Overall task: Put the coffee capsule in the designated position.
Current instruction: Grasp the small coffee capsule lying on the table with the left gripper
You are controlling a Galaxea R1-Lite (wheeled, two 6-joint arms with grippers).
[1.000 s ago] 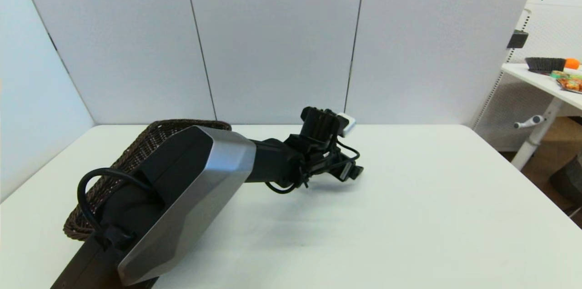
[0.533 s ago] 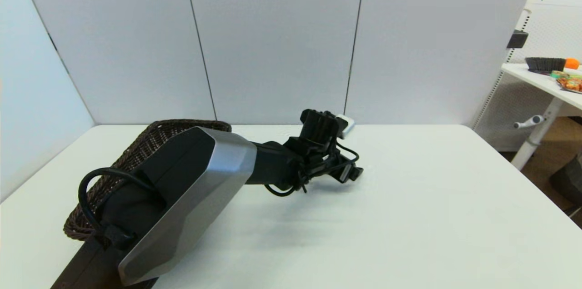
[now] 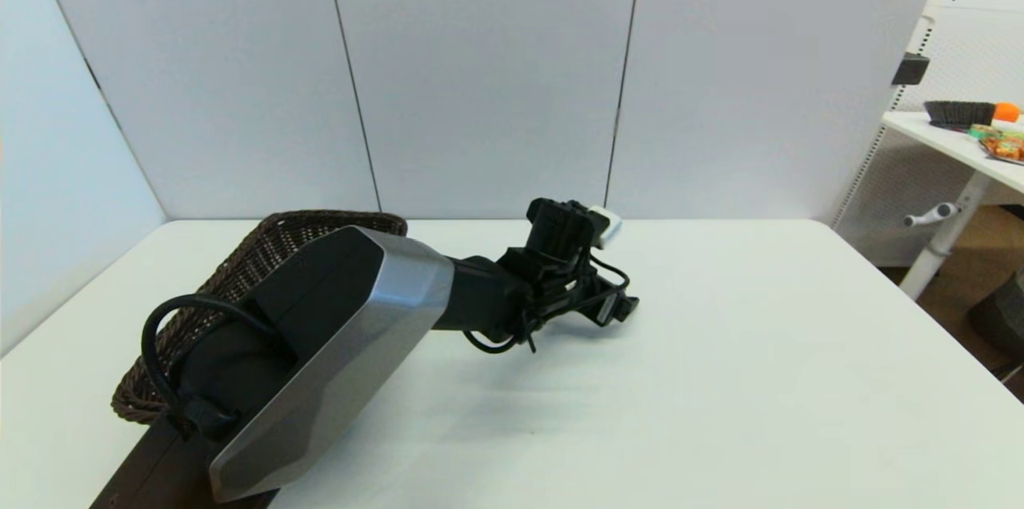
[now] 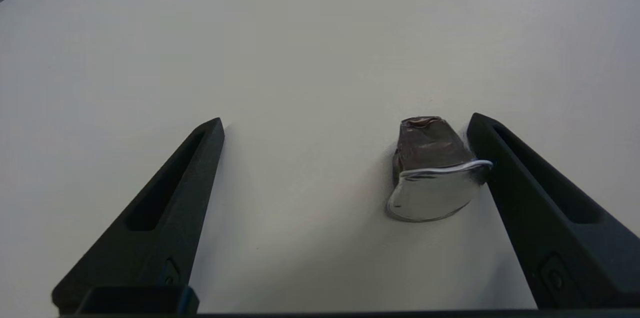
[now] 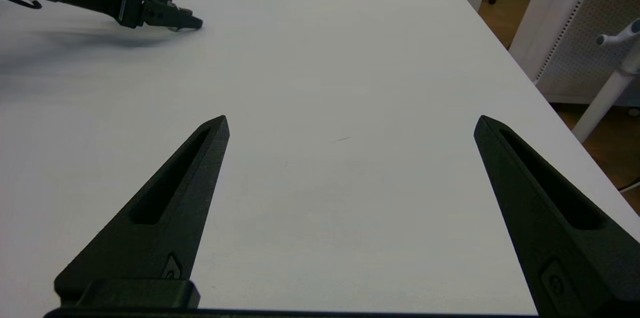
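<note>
Left gripper (image 4: 345,125): spread wide, straddling the capsule.
Dented silvery-grey coffee capsule (image 4: 432,175): on white table (image 4: 300,33), touching one finger.
Right gripper (image 5: 350,123): spread wide, empty.

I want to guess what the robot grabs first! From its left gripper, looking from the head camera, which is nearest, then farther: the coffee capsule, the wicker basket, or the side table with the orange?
From the left gripper:
1. Coffee capsule, between its open fingers, against one.
2. Wicker basket, back on the table's left side.
3. Side table, far right, off the white table.

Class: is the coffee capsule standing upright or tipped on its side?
Tipped: the coffee capsule lies on the table, foil end facing the camera.
</note>
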